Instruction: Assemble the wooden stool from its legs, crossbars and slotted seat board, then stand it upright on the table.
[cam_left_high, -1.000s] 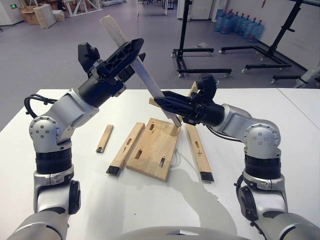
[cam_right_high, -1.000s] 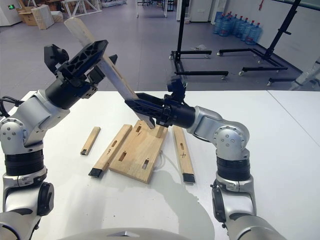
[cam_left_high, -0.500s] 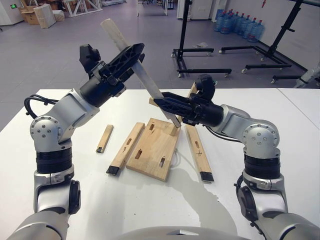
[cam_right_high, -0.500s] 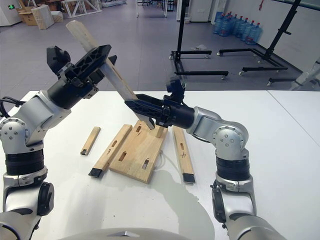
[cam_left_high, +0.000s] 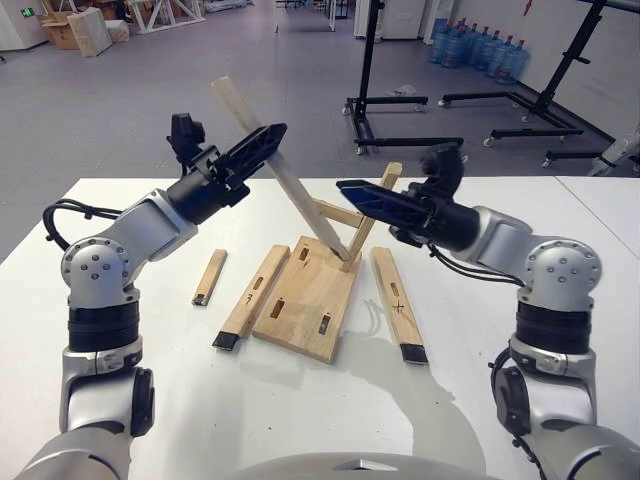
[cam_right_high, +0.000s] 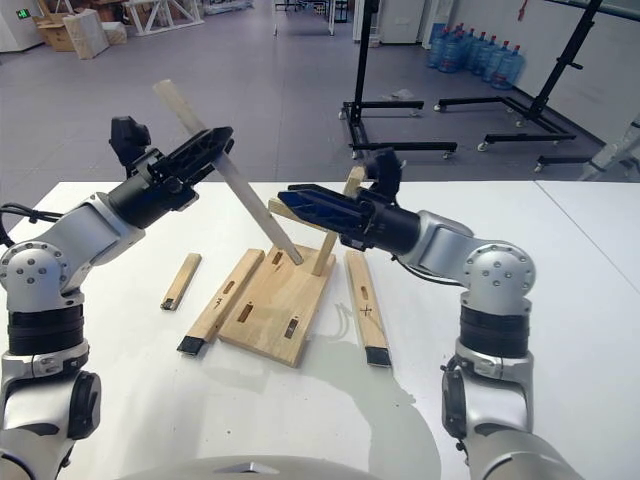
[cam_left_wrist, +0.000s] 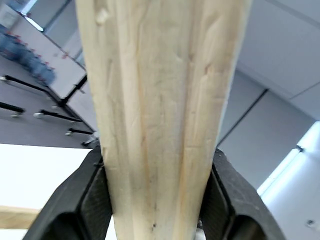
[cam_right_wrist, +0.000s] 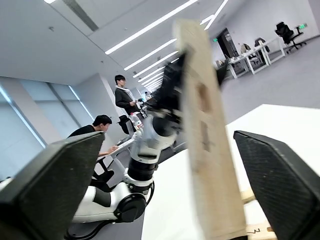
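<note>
Stool leg, long and pale, is pinched in the left gripper. Both fingers press against its opposite sides, closer to its upper end than to its foot. From this gripper the leg slants down toward the right arm, and its lower end hangs in the air above the slotted seat board.

The right gripper is spread wide. Its fingers point toward the leg in the left gripper without touching it. A second leg stands tilted on the seat board, its foot below the raised lower end of the held leg. A crossbar meets it near mid-height, below the right gripper's fingertips.

The seat board lies flat on the white table, below and between both grippers. On the left gripper's side, a loose leg lies along the board's edge, and a short crossbar lies farther out. Under the right arm, another leg lies near the opposite edge.
</note>
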